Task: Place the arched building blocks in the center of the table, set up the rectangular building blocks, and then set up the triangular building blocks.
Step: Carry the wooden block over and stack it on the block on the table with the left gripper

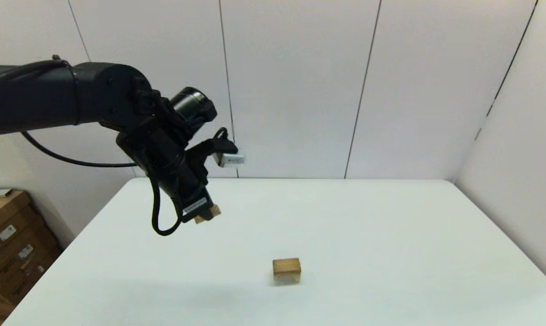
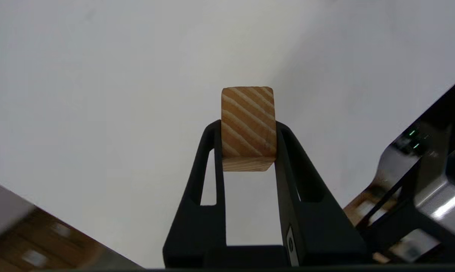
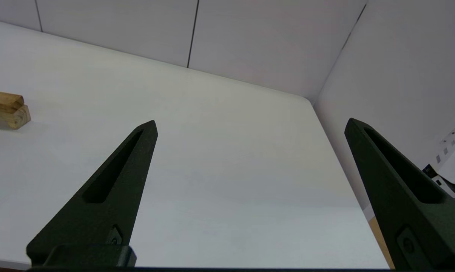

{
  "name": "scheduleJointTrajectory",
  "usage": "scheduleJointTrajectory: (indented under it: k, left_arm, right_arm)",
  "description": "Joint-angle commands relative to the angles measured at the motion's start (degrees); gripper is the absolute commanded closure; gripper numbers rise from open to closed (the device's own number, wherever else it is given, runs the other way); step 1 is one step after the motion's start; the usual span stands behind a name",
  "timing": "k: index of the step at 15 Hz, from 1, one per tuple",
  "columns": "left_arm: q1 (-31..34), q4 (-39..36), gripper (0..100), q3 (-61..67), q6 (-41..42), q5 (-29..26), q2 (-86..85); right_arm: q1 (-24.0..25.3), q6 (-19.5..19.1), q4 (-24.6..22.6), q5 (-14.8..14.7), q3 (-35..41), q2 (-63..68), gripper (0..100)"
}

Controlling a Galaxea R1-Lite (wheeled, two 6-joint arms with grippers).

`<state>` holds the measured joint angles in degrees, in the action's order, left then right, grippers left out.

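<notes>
1. Jaws of the left gripper [image 2: 249, 151] pinch a small tan block, apparently the triangular building blocks [image 2: 249, 128], held above the table [image 1: 390, 235].
2. Right gripper [image 3: 250, 124], parked aside, stands spread and empty.
3. On the table centre, the rectangular building blocks [image 3: 2, 101] lie on the arched building blocks [image 3: 17, 118].
4. Judged step: the last placement. Next calls for carrying over and lowering squarely onto the stack.

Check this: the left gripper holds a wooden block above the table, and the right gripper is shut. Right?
Not quite. The right gripper is open, fingers spread wide with nothing between them, as the right wrist view shows. The left gripper does hold a wooden block above the table.
</notes>
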<state>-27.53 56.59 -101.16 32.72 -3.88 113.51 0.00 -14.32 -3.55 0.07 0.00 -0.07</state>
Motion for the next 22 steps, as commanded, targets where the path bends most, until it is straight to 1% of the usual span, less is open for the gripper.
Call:
scheduleJointTrajectory:
  k: [1, 4, 8, 11, 14, 22]
  left_arm:
    - [-5.8, 0.4, 100, -3.3, 3.5, 0.0, 4.9]
    - [-10.4, 0.5, 100, -7.4, 3.4, 0.0, 8.6]
    - [-13.6, -0.1, 100, -11.4, 4.5, -0.2, 12.6]
    - [-14.7, -1.7, 100, -11.4, 7.6, -0.5, 15.9]
    - [-15.3, -2.1, 100, -11.4, 7.6, -3.5, 17.7]
    - [-15.7, -5.2, 100, -11.4, 7.7, -3.6, 22.8]
  right_arm:
    - [0.0, -0.1, -0.1, -0.1, 0.1, 0.0, 0]
    - [0.0, -0.1, -0.1, 0.0, 0.1, 0.0, 0]
    - [0.0, -0.1, -0.1, 0.0, 0.1, 0.0, 0]
    - [0.0, -0.2, -0.1, 0.0, 0.1, 0.0, 0]
    - [0.0, -0.1, -0.1, 0.0, 0.1, 0.0, 0]
    - [0.0, -0.1, -0.1, -0.1, 0.1, 0.0, 0]
